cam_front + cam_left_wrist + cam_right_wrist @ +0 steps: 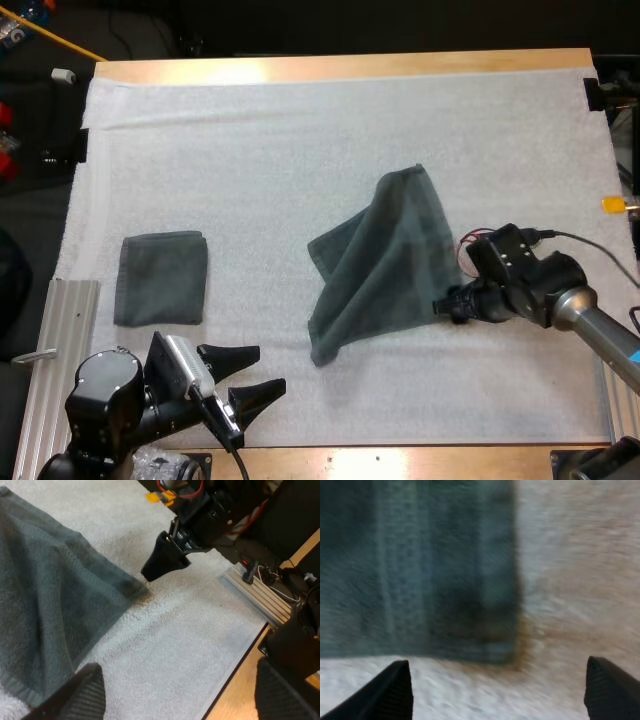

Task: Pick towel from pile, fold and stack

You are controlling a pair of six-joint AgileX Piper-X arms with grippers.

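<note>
- Left tool (268,367) — fingers wide apart, empty — at the mat's (300,150) near edge.
- Right tool (440,305) open, at the rumpled towel's (385,260) right edge.
- Folded towel (160,278) lies well left of it.

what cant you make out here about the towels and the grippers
- High view: how many layers the folded towel holds; it is seen from above only.
- High view: whether the right gripper touches the loose towel; its own wrist is in the way.
- Left wrist view: most of the loose towel, cut off by the frame edge.
</note>
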